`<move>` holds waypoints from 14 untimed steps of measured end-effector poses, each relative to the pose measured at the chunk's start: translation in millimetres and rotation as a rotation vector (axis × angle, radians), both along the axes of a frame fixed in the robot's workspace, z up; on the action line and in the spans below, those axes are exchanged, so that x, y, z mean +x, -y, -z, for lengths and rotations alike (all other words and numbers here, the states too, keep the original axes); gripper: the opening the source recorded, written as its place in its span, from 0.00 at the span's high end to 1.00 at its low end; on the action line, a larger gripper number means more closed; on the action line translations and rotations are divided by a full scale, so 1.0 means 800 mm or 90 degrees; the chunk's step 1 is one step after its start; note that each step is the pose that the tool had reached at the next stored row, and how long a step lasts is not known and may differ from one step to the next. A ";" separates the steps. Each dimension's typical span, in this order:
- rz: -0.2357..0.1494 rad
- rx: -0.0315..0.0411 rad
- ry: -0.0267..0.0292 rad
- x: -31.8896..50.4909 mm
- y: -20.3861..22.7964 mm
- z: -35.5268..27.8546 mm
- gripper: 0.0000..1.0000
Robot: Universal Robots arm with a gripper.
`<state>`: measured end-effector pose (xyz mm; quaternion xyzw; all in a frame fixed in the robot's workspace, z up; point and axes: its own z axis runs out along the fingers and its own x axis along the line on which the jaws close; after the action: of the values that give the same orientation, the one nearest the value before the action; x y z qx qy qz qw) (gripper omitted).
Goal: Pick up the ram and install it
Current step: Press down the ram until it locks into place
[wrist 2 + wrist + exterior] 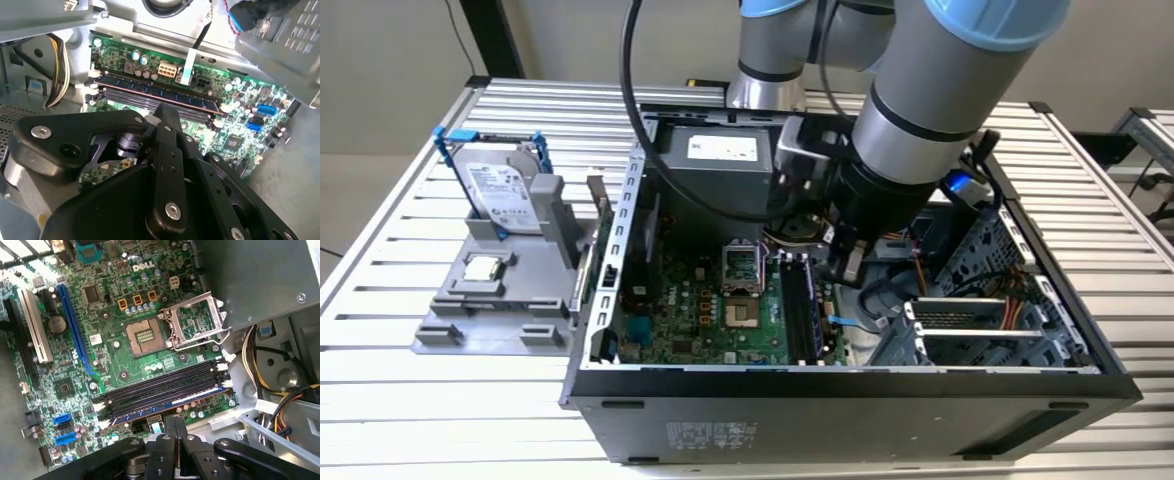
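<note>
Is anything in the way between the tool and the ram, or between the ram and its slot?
Nothing visible is in the way. In the first wrist view the ram already lies along the memory slot nearest the tool. No cable or part shows between them.

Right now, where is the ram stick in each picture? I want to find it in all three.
Exterior view: the ram sits along the memory slots inside the open computer case, just below the gripper.
Second wrist view: the ram is the long dark stick running across the board, just past the gripper.
First wrist view: the ram is the blue-edged stick in the slot closest to the gripper.
Shared landmark: the green motherboard under it.
</note>
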<state>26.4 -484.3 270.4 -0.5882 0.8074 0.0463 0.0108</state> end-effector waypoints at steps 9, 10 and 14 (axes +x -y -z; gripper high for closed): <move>-0.095 0.0001 0.0019 0.000 -0.0003 0.0014 1.00; -0.106 0.0001 0.0020 0.000 -0.0003 0.0018 1.00; -0.150 0.0001 0.0019 0.000 -0.0005 0.0034 1.00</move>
<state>26.2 -483.9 267.7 -0.6793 0.7324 0.0465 0.0065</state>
